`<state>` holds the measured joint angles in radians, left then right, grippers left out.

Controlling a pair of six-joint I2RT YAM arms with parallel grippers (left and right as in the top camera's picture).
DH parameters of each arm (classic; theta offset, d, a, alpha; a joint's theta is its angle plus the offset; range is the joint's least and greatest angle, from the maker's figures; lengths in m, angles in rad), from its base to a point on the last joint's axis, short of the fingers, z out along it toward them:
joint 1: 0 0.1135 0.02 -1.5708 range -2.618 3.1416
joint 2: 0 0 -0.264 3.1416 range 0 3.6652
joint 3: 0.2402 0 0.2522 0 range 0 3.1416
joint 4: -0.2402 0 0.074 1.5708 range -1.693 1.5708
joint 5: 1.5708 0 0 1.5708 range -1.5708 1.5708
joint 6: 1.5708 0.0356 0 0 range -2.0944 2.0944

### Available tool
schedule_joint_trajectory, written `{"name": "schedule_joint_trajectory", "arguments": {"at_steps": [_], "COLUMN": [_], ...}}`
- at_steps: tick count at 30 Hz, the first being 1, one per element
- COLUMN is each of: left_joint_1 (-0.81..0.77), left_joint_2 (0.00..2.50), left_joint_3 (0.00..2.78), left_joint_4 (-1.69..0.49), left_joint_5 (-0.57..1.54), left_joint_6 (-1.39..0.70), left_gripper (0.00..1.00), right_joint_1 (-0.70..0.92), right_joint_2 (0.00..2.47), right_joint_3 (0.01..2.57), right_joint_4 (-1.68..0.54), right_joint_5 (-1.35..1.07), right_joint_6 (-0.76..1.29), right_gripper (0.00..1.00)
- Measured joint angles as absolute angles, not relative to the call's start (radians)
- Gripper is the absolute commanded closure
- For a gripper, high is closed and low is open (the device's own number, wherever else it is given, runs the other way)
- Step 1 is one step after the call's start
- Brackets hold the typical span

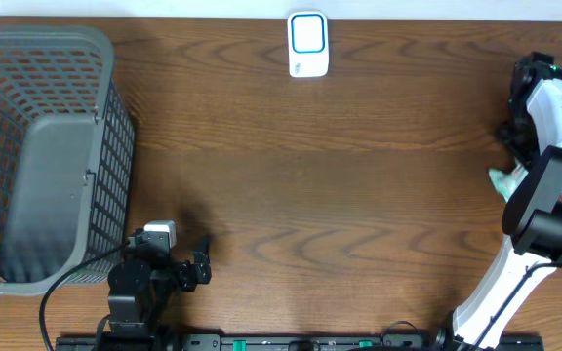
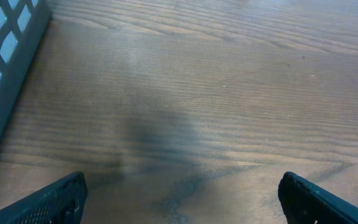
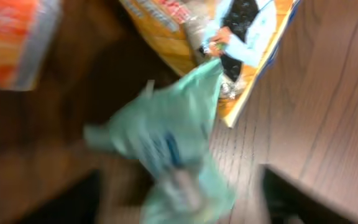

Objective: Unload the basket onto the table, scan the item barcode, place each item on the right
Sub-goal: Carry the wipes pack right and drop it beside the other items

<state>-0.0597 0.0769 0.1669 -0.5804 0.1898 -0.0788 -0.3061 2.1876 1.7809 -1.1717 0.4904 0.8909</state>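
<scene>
Where right hand gapes, green packet, blurred.

Left black two-finger gripper: jaws spread wide, black fingertips in lower corners of wrist view. Left black arm: folded compact at near-left edge. Right white-and-black arm: rises from near-edge base, extends along right side. Right dark two-finger gripper: blurred, fingers well apart.
</scene>
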Motion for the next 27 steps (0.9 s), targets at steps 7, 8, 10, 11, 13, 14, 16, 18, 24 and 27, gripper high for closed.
{"name": "schedule_joint_trajectory", "arguments": {"at_steps": [7,8,10,11,13,14,16,18,24,27], "left_joint_1": [-0.060,-0.060,-0.060,-0.060,-0.060,-0.060,-0.060,-0.060,-0.060,-0.060], "left_joint_2": [0.077,0.077,0.077,0.077,0.077,0.077,0.077,0.077,0.077,0.077], "left_joint_3": [0.167,0.167,0.167,0.167,0.167,0.167,0.167,0.167,0.167,0.167], "left_joint_4": [-0.580,-0.580,-0.580,-0.580,-0.580,-0.580,-0.580,-0.580,-0.580,-0.580], "left_joint_5": [0.190,0.190,0.190,0.190,0.190,0.190,0.190,0.190,0.190,0.190], "left_joint_6": [-0.079,-0.079,-0.079,-0.079,-0.079,-0.079,-0.079,-0.079,-0.079,-0.079], "left_gripper": [0.02,0.02,0.02,0.02,0.02,0.02,0.02,0.02,0.02,0.02], "right_joint_1": [-0.289,-0.284,-0.263,-0.252,-0.209,-0.180,-0.120,-0.062,0.035,0.044], "right_joint_2": [2.096,2.063,1.961,1.919,1.804,1.743,1.636,1.539,1.305,1.228], "right_joint_3": [1.932,1.945,1.963,1.967,1.976,1.982,1.989,1.995,1.998,1.998], "right_joint_4": [-1.315,-1.322,-1.324,-1.324,-1.327,-1.332,-1.356,-1.388,-1.407,-1.408], "right_joint_5": [0.405,0.379,0.313,0.294,0.254,0.238,0.219,0.199,0.181,0.178], "right_joint_6": [0.854,0.846,0.812,0.798,0.756,0.731,0.693,0.666,0.632,0.627], "right_gripper": [0.01,0.01,0.01,0.01,0.01,0.01,0.01,0.01,0.01,0.01]}}
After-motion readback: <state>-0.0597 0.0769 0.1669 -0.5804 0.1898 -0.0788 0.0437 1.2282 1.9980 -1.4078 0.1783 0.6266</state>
